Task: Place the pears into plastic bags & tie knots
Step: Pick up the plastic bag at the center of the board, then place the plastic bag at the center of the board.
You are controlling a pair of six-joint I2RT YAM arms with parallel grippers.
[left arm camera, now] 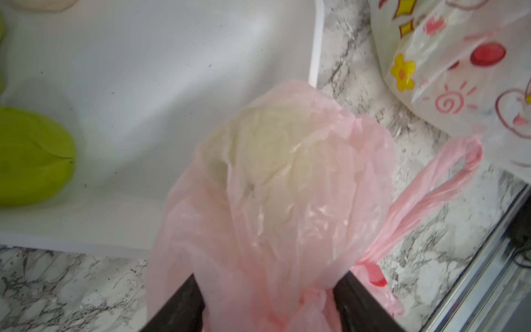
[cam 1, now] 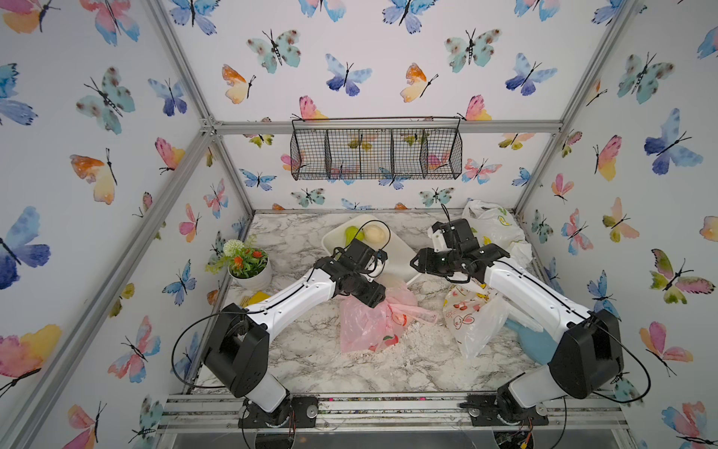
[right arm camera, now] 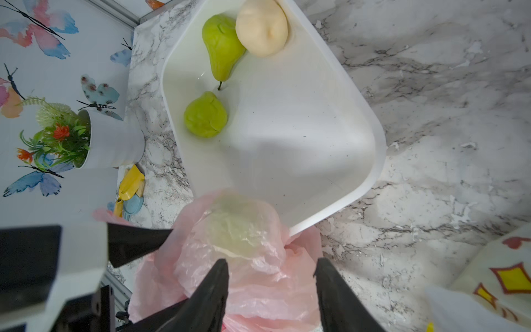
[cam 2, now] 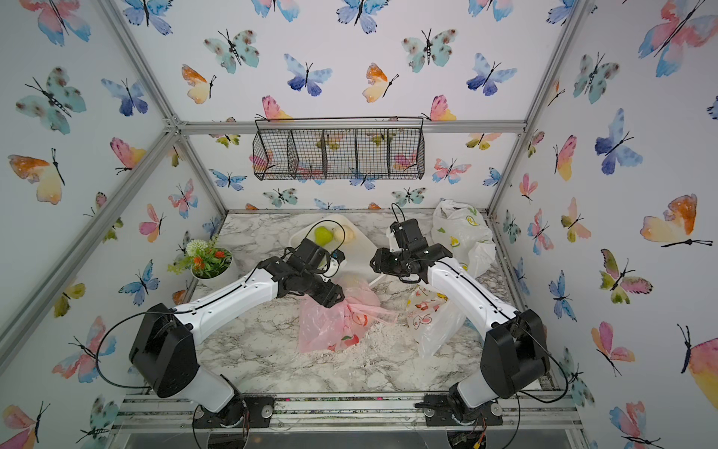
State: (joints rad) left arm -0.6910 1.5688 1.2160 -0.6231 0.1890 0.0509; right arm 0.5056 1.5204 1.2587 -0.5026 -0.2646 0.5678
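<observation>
In the middle of the desk [cam 1: 311, 361], against the near corner of the white tray [right arm camera: 379, 138], the pink bag [cam 1: 365, 326] holds a pale pear [left arm camera: 275, 149]. The left gripper [left arm camera: 267, 287] and the right gripper [right arm camera: 271, 261] both stand open over it. Each should pinch one handle strip [left arm camera: 422, 198] separately before crossing.

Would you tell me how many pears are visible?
4. In the white tray: a long green pear, a squat green pear, a cream pear. A pale pear shows through the pink bag. The doodle bag and lemon bag may hide more.
</observation>
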